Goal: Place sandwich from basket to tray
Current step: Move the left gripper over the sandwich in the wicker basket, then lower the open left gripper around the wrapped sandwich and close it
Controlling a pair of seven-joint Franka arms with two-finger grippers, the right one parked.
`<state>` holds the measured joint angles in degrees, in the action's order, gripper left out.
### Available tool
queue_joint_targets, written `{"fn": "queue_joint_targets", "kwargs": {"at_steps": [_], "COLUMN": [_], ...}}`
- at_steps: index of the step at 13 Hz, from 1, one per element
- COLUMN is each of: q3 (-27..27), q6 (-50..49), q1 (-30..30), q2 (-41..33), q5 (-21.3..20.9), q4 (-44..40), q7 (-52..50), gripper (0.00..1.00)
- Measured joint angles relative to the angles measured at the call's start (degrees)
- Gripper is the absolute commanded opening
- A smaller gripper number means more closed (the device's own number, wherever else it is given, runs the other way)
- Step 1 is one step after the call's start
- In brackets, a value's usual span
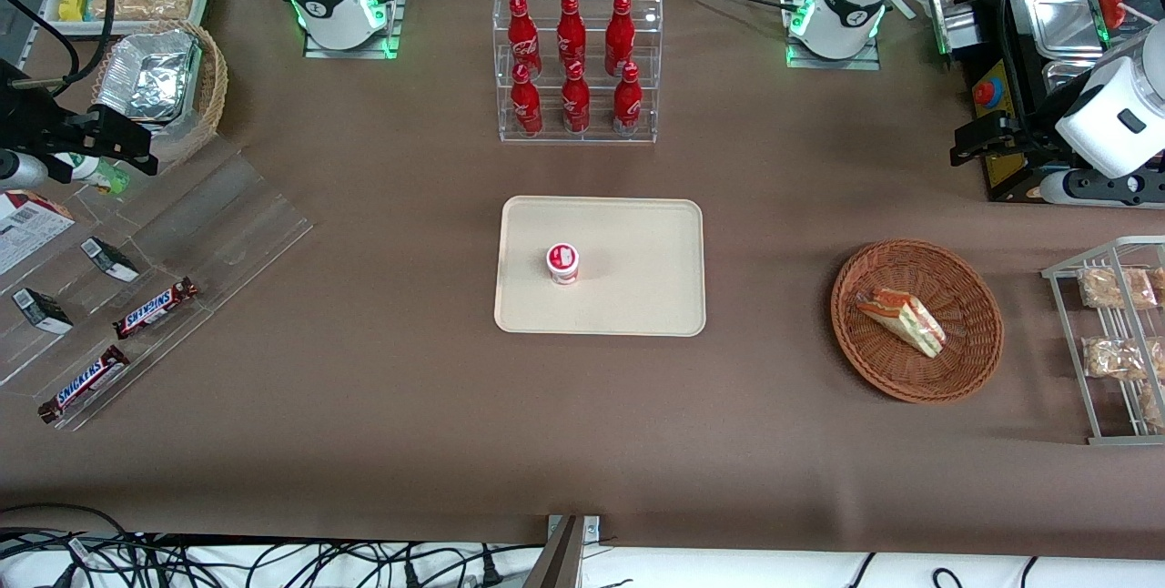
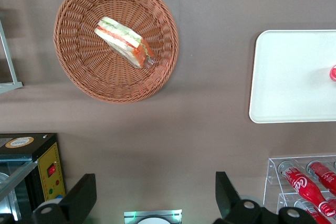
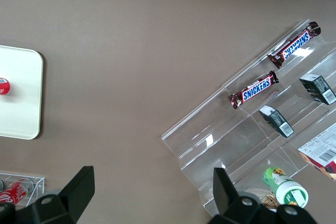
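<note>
The sandwich (image 1: 901, 319) (image 2: 123, 40), a pale wedge with red and green layers, lies in the round reddish-brown basket (image 1: 965, 297) (image 2: 94, 77). The cream tray (image 1: 637, 251) (image 2: 289, 77) lies mid-table, toward the parked arm from the basket, with a small red-and-white cup (image 1: 562, 262) (image 2: 333, 73) on it. My gripper (image 1: 976, 144) (image 2: 155, 184) hangs above the table, farther from the front camera than the basket and well apart from it. It is open, fingers spread wide with nothing between them.
A clear rack of red bottles (image 1: 576, 65) (image 2: 307, 182) stands farther from the front camera than the tray. A grey wire rack (image 1: 1115, 342) with packaged snacks sits beside the basket at the working arm's end. A black box with a yellow panel (image 1: 1010, 115) (image 2: 31, 166) stands close to my gripper.
</note>
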<state>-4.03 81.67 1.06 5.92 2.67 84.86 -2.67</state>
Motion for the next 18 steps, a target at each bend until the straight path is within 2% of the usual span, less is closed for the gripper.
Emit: {"fn": "queue_joint_targets", "kwargs": {"at_steps": [5,9,18], "q3": [0.0,0.8,1.2], "q6": [0.0,3.5,20.5], "q1": [-0.3,0.2,1.2], "q2": [0.8,5.6,20.7], "q5": [-0.1,-0.7,-8.2], "q4": [0.4,0.4,0.7], "q7": [0.0,-3.8,-39.0], "gripper": [1.00,1.00,1.00]}}
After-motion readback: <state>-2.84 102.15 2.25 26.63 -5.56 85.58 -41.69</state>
